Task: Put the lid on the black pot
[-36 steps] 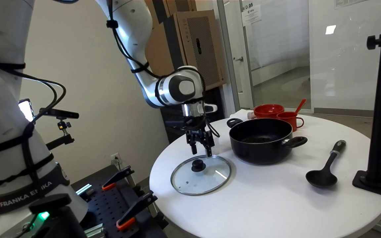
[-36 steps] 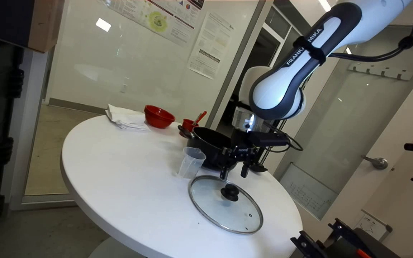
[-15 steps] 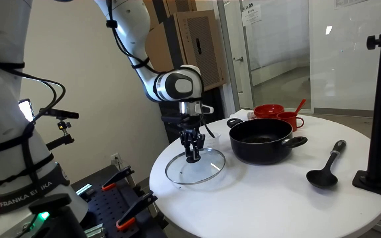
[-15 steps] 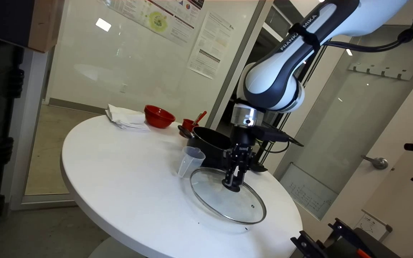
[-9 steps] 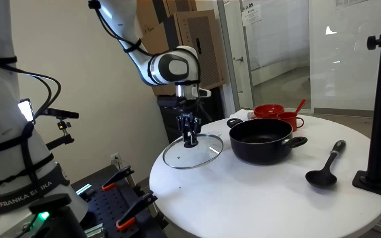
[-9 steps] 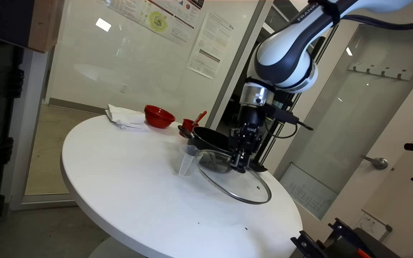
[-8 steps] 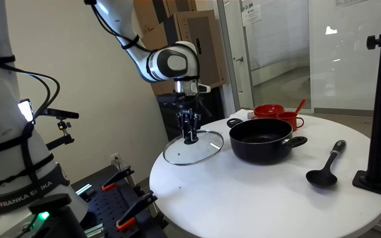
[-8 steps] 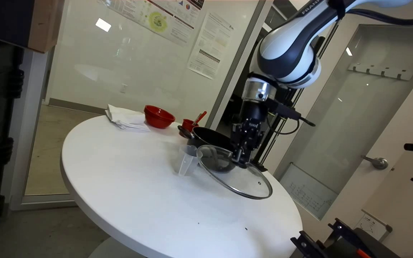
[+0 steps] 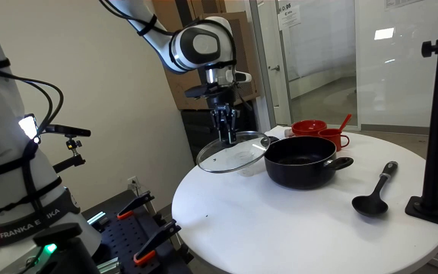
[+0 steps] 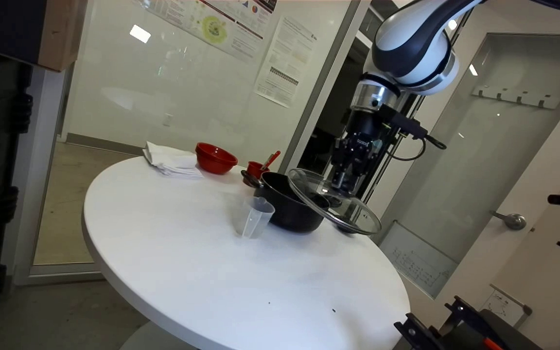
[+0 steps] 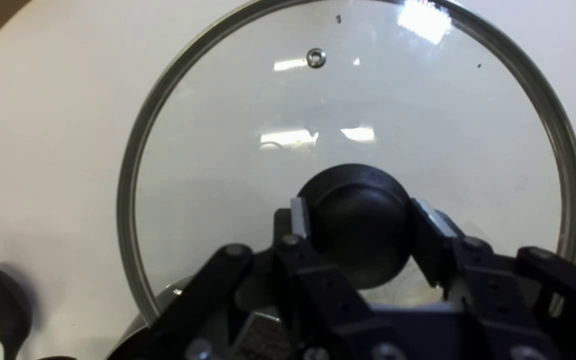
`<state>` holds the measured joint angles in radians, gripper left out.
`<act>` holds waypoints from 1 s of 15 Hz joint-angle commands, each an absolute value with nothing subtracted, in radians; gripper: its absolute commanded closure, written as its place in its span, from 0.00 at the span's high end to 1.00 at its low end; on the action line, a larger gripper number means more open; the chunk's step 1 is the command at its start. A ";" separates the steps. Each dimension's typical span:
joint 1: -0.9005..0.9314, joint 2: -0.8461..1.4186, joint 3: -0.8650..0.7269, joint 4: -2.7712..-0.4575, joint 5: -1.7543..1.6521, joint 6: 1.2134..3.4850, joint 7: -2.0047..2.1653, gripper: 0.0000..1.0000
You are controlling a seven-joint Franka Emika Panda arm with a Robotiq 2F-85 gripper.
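Note:
The clear glass lid hangs above the table with a slight tilt, as both exterior views show. My gripper is shut on its dark centre knob; in the wrist view a pad presses on each side of the knob. The black pot stands uncovered on the table. In an exterior view the edge of the lid overlaps the rim of the pot. The wrist view shows only a part of the pot at the bottom, behind the glass and my fingers.
A clear plastic cup stands beside the pot, close to the lid. Behind the pot are a red bowl and a red mug. A black ladle lies near a black post. White napkins lie at the table's edge.
The gripper came down onto the knob, took hold of it and raised the lid off the table. Over the last half second the lid has risen further and moved towards the pot.

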<state>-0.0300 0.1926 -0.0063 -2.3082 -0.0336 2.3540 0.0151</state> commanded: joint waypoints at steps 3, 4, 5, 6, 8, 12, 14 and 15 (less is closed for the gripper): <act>-0.086 0.216 -0.090 -2.155 -0.047 2.297 0.043 0.26; -0.092 0.222 -0.101 -2.130 -0.054 2.293 0.052 0.26; -0.098 0.238 -0.111 -2.091 -0.057 2.280 0.057 0.26; -0.102 0.252 -0.116 -2.057 -0.055 2.265 0.056 0.26; -0.107 0.290 -0.120 -1.978 -0.047 2.216 0.056 0.26; -0.117 0.393 -0.109 -1.822 -0.008 2.101 0.032 0.26; -0.126 0.455 -0.102 -1.753 0.012 2.062 0.017 0.26; -0.132 0.485 -0.099 -1.722 0.024 2.050 0.011 0.26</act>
<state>-0.1113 0.3870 -0.1134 -1.8633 -0.0215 2.1330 0.0310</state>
